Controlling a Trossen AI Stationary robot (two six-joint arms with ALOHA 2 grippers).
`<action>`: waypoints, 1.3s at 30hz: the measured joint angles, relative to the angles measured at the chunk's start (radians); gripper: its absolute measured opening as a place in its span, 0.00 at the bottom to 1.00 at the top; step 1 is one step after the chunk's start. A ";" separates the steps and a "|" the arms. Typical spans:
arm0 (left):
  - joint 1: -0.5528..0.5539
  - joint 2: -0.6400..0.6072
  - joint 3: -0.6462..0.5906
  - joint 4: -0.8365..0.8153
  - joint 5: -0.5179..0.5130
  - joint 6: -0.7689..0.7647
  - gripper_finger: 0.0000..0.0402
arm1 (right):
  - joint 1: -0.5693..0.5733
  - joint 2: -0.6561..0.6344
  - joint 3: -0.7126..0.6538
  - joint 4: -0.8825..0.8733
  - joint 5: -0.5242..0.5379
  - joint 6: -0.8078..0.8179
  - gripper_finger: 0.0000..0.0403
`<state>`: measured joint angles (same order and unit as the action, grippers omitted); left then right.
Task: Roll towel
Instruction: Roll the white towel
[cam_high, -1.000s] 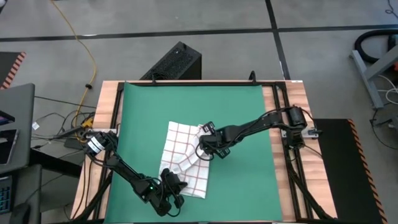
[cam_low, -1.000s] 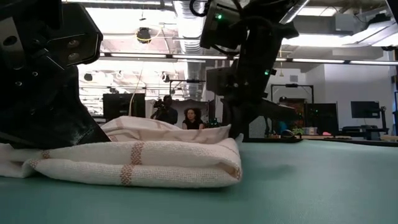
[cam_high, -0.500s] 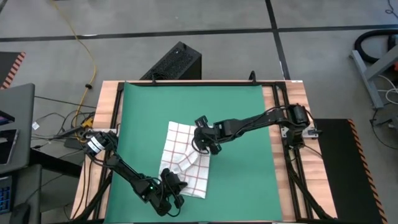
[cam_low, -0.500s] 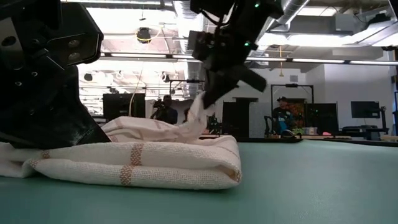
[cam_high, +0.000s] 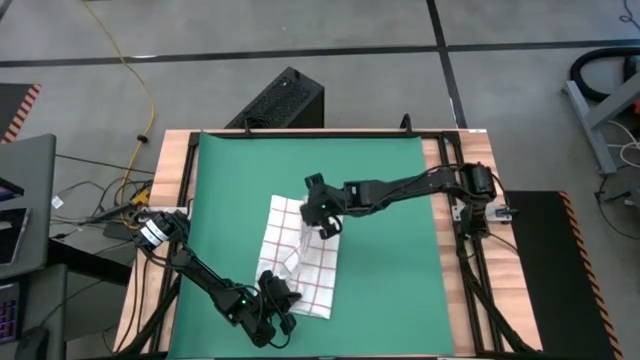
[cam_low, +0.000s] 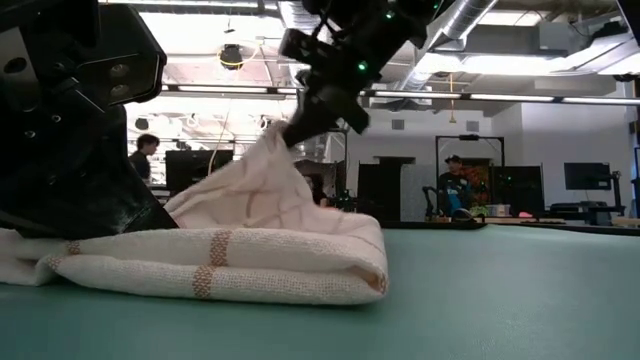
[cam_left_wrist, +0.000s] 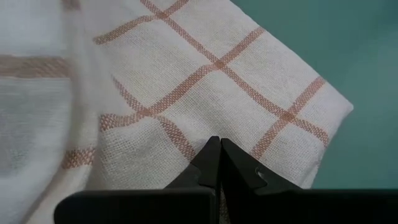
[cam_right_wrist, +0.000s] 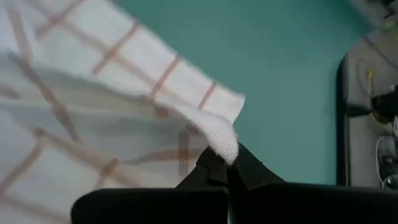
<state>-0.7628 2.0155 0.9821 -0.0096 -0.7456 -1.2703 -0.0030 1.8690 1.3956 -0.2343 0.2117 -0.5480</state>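
The white towel (cam_high: 292, 258) with thin red-brown grid lines lies crumpled and partly folded on the green mat (cam_high: 390, 180), its folded near edge on the mat in the low view (cam_low: 230, 262). My left gripper (cam_high: 277, 300) is shut on top of the towel's near end (cam_left_wrist: 186, 81). My right gripper (cam_high: 319, 216) is shut on the towel's right part and holds it raised above the rest (cam_low: 262, 165). My left gripper presses its shut fingertips (cam_left_wrist: 217, 149) down on the towel's top layer near its near corner; whether any cloth is between them I cannot tell. The towel's near end lies on the mat under them. My right gripper pinches a hemmed edge or corner of the towel (cam_right_wrist: 222, 138) between its fingertips, coming slanting from above and the right. That part (cam_low: 285, 140) is lifted into a peak, drawn fairly taut, while the rest stays on the mat.
Bare green mat lies right of and beyond the towel (cam_high: 400, 250). Wooden table edges and dark rails frame the mat (cam_high: 455, 260). A black box (cam_high: 285, 100) stands on the floor past the far edge. People show in the room behind (cam_low: 143, 150).
My right gripper has gone up and toward the table's left and far edge, carrying the towel's right edge with it. That part has risen off the pile into a taut peak over the towel's middle. The near end under my left gripper has stayed put.
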 joint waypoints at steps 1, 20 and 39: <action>0.000 0.000 0.000 0.000 0.000 -0.003 0.00 | 0.000 0.000 0.000 0.024 -0.002 0.003 0.01; 0.001 -0.001 0.000 0.012 0.016 -0.030 0.00 | -0.055 0.150 0.058 0.117 -0.083 0.085 0.01; 0.003 0.000 0.004 0.028 0.026 -0.033 0.00 | -0.078 0.296 0.256 0.087 -0.101 0.158 0.21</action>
<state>-0.7593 2.0155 0.9863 0.0181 -0.7197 -1.3034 -0.0810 2.1651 1.6515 -0.1471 0.1108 -0.3897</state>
